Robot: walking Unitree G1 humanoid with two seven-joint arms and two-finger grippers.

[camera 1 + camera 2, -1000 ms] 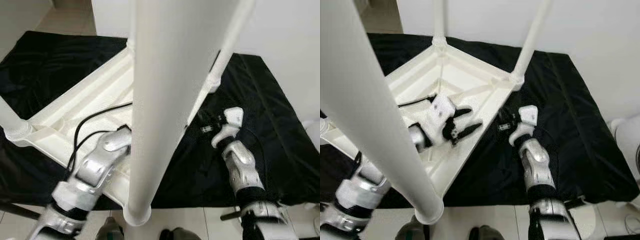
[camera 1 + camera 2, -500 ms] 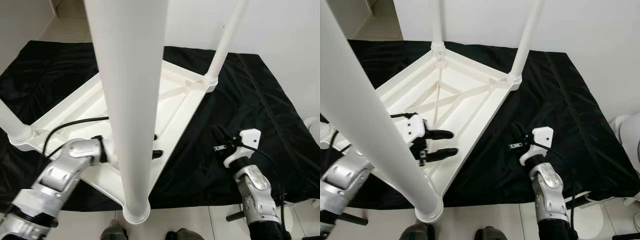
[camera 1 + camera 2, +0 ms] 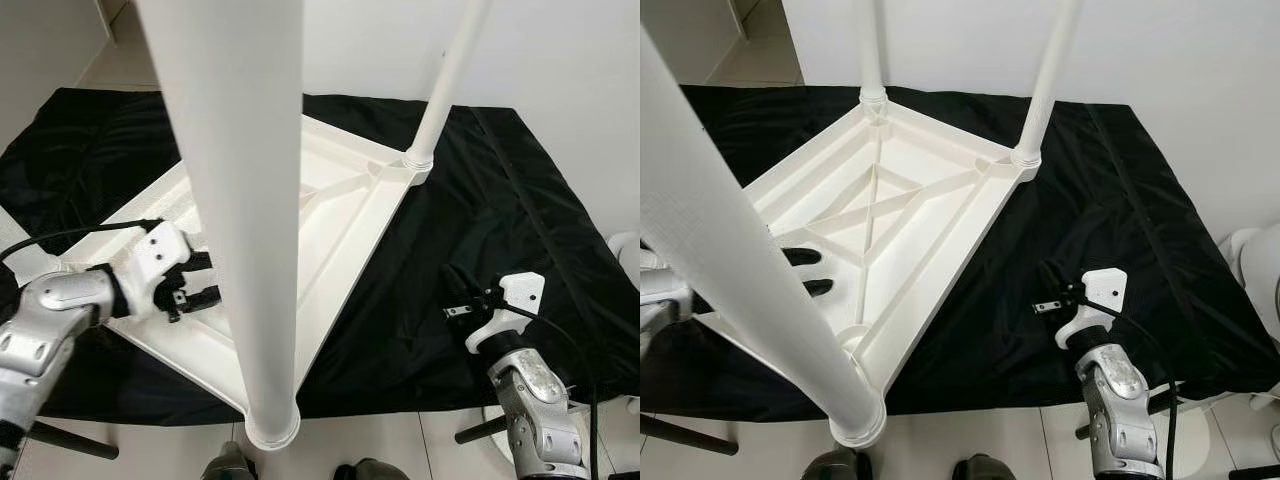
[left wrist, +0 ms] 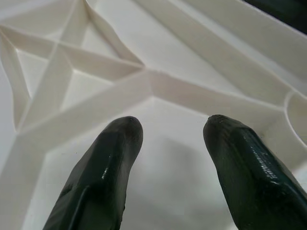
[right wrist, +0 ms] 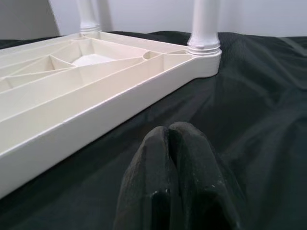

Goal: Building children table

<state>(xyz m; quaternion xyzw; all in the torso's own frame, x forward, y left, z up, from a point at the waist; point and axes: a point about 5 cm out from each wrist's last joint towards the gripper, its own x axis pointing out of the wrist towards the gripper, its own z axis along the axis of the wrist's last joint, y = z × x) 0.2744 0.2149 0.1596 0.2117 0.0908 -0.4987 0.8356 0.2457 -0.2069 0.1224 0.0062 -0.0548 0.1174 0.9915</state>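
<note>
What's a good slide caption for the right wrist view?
Shut right gripper low over black cloth, facing the upturned white table.

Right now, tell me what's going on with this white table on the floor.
The white plastic table lies upside down on a black cloth, with its legs pointing up. The left pincer is open over the ribbed underside near the left edge, holding nothing. The right pincer is shut and empty, over the cloth to the right of the table, clear of it. Neither arm is gripping any part at this moment.
</note>
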